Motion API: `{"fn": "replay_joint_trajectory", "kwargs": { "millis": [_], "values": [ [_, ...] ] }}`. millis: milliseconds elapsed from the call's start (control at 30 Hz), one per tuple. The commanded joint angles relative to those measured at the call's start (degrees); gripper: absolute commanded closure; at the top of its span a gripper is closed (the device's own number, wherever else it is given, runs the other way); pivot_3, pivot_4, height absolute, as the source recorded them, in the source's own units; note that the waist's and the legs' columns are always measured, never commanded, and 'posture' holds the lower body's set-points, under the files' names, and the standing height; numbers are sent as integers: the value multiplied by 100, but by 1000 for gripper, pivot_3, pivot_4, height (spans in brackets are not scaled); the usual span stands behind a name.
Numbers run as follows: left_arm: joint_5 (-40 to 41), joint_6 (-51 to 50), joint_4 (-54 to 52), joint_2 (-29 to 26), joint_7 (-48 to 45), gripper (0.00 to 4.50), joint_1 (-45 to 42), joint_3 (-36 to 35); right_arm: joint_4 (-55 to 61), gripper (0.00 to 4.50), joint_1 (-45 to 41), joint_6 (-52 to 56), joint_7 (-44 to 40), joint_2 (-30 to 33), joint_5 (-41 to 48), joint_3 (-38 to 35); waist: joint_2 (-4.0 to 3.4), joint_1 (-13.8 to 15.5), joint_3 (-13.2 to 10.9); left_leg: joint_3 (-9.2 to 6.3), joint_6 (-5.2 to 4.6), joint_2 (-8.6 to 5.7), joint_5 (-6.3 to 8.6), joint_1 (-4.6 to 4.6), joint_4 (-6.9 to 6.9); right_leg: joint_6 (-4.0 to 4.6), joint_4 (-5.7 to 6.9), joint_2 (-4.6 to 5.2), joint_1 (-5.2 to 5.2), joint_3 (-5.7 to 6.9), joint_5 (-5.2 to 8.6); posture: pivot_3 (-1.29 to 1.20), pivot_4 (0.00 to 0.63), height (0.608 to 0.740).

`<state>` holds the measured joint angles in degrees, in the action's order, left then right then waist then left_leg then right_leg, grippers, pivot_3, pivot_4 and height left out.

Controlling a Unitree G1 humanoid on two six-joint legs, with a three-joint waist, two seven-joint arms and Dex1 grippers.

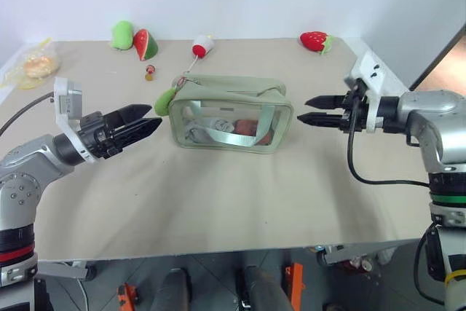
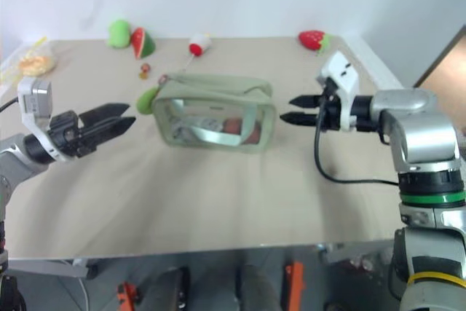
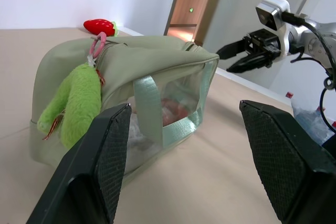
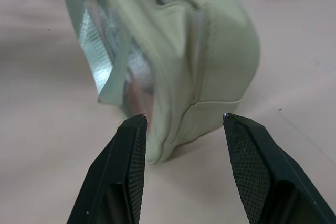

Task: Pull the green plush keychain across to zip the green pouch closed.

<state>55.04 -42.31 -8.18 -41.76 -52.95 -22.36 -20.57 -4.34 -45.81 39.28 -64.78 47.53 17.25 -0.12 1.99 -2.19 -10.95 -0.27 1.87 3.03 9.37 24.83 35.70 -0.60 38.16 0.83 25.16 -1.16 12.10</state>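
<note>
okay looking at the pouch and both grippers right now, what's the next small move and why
Probably ease the open left gripper forward onto the green plush keychain. It hangs at the green pouch's end nearest that gripper, with nothing holding it. The right gripper hovers open, apart from the opposite end, placed to brace the pouch.

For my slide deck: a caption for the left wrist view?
Open left gripper faces green pouch, plush keychain hanging at its end.

From where I stand, nothing here carries any lettering, label, brand mark or number I can read.
</note>
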Motion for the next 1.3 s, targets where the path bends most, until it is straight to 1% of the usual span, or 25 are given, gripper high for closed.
{"fn": "replay_joint_trajectory", "kwargs": {
  "millis": [33, 267, 500, 533, 600, 633, 733, 767, 833, 933, 1000, 1067, 1200, 1300],
  "values": [
    [1, 73, -20, -85, -44, 1072, -148, -101, 156, 2155, -131, -106, 115, -79, 54, -18, 0, -1, 0, 0, 0, 0, -1, 0, 2, 0, 0, 0, -2, 0, -1, 0, 150, 740],
    [38, 28, -79, -47, -46, 1072, -114, -68, -118, 2155, -338, -238, 217, -383, -35, 209, 0, -2, 0, 2, 0, -1, -1, 2, 7, -5, -1, 1, -3, -4, -4, 0, 150, 740],
    [246, -105, -550, 37, -113, 1072, -283, 195, -434, 2155, -495, -413, 229, -567, -121, 330, 1, -1, 0, 0, 0, -1, -1, 9, 7, -7, -3, 1, -2, -4, -3, 0, 150, 740],
    [270, -111, -607, 41, -111, 1072, -308, 224, -465, 2392, -503, -434, 238, -587, -132, 342, 1, -1, 0, 0, 0, -1, -1, 9, 8, -7, -3, 1, -2, -4, -4, 0, 150, 740],
    [302, -117, -656, 43, -87, 1072, -337, 240, -506, 3057, -493, -464, 253, -614, -145, 355, 1, 0, 0, 0, 0, -2, -1, 9, 9, -9, -2, 0, -2, -5, -5, 0, 150, 740],
    [310, -125, -661, 45, -68, 1072, -344, 237, -501, 3281, -462, -514, 234, -619, -143, 358, 1, 1, 0, 0, 0, -2, -1, 9, 9, -9, -2, 0, -2, -5, -5, 0, 150, 740],
    [287, -124, -612, 32, -19, 1072, -308, 188, -432, 4322, -385, -538, 215, -629, -113, 350, 1, -4, 0, 0, 0, 0, -1, 7, 8, -9, -2, -4, -1, -6, -5, 0, 150, 740],
    [239, -102, -557, 25, 12, 1072, -283, 163, -411, 4419, -363, -539, 212, -632, -101, 345, 1, -4, 0, -1, -1, 0, -1, 7, 8, -8, -2, -5, -1, -6, -5, 0, 150, 740],
    [190, -64, -379, 30, 99, 1072, -259, 55, -377, 4419, -325, -550, 211, -638, -89, 340, 1, -4, 0, -2, -1, 1, -1, 7, 8, -8, -2, -6, -2, -6, -5, 0, 150, 740],
    [-266, 109, 527, 74, 588, 1072, -405, -60, -383, 4419, -295, -529, 274, -676, -95, 338, 0, -5, 1, 0, -1, 1, -1, 1, 9, -7, -1, -6, -4, -8, -6, 0, 150, 740],
    [-637, 266, 1165, 106, 896, 1072, -572, -7, -400, 4419, -286, -531, 318, -699, -113, 341, 0, -8, 0, -1, -3, 3, -2, -6, 8, -2, -1, -12, -7, -8, -10, 0, 150, 740],
    [-847, 372, 1558, 137, 1003, 1072, -679, 33, -399, 4419, -278, -531, 344, -715, -121, 345, 1, -3, 1, -1, -4, 5, -3, -7, 8, -1, 0, -14, -9, -8, -13, 0, 150, 740],
    [-1303, 598, 1842, 207, 874, 1072, -667, 306, -293, 4419, -218, -502, 369, -708, -85, 328, 3, -9, 2, 4, -6, 6, -4, -6, 8, -3, -1, -14, -8, -14, -16, 0, 150, 740],
    [-1358, 567, 1758, 287, 743, 1072, -695, 415, -221, 4419, -180, -470, 390, -681, -63, 299, 4, -9, 3, 3, -6, 7, -4, -3, 6, -3, -1, -15, -5, -14, -16, 0, 150, 740]
  ]
}}
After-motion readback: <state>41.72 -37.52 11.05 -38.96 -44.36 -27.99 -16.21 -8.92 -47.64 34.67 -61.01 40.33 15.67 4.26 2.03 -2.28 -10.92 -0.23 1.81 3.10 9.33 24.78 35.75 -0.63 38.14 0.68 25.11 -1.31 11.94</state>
